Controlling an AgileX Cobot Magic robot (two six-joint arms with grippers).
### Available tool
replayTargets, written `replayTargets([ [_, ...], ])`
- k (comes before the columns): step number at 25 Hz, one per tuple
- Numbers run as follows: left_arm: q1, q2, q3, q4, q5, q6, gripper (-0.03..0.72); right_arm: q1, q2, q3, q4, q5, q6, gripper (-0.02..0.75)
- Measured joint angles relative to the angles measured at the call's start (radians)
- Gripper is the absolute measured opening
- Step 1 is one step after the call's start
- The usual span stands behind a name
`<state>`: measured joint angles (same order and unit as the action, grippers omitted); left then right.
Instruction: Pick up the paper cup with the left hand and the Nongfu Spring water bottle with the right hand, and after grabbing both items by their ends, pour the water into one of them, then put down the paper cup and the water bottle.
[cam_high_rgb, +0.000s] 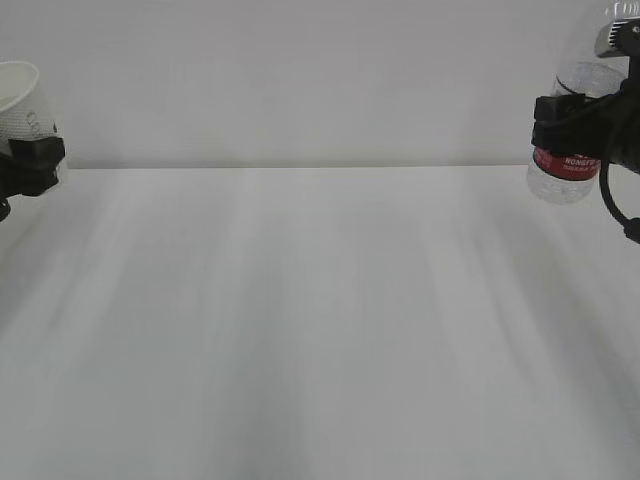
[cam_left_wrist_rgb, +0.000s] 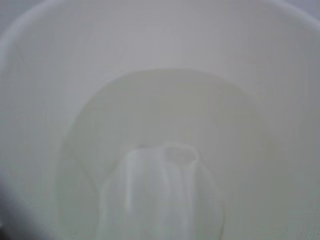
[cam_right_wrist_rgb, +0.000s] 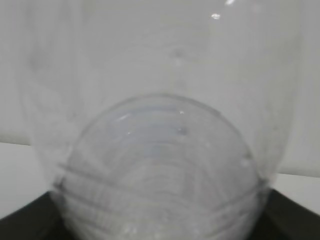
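Exterior view: plain white tabletop (cam_high_rgb: 320, 330) against a pale wall, both items held clear above it, well apart at opposite edges of the frame.

Item 1. Small white tapered paper cup with rolled rim and grey side lettering (cam_high_rgb: 20, 100), far left, tilted, partly cut off by the frame edge. Left hand, a black two-finger gripper (cam_high_rgb: 30, 165), is clamped on the cup's lower part. Its interior cannot be seen from this angle.

Item 2. Clear ribbed plastic Nongfu Spring water bottle with red label and white lettering (cam_high_rgb: 575, 150), far right, upper part cut off by the frame. Right hand, a black gripper with black cables (cam_high_rgb: 585, 120), grips the bottle around its body just above the label. Rounded lower end hangs free below the jaws.

Left wrist view: looks straight into the cup (cam_left_wrist_rgb: 160, 50); white inner wall fills the frame, with clear water (cam_left_wrist_rgb: 165, 150) pooled at the bottom, faintly tinted and showing a pale reflection. Gripper fingers not visible here.

Right wrist view: close on the transparent bottle (cam_right_wrist_rgb: 160, 165), ribbed rings visible through the wall; black gripper parts at both lower corners. Water level in the bottle cannot be told.
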<state>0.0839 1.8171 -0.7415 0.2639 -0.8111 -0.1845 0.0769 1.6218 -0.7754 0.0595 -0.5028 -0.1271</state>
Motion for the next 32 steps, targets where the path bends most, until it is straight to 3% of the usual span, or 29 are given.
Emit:
replayTargets([
  [9, 0.000, 0.105, -0.020, -0.002, -0.034, -0.028, 0.485, 0.000, 0.000, 0.000, 0.000, 0.000, 0.000, 0.512],
  [22, 0.000, 0.255, -0.029, -0.085, -0.177, -0.030, 0.484, 0.000, 0.000, 0.000, 0.000, 0.000, 0.000, 0.512],
  [32, 0.000, 0.332, -0.117, -0.094, -0.161, -0.030, 0.483, 0.000, 0.000, 0.000, 0.000, 0.003, 0.000, 0.512],
])
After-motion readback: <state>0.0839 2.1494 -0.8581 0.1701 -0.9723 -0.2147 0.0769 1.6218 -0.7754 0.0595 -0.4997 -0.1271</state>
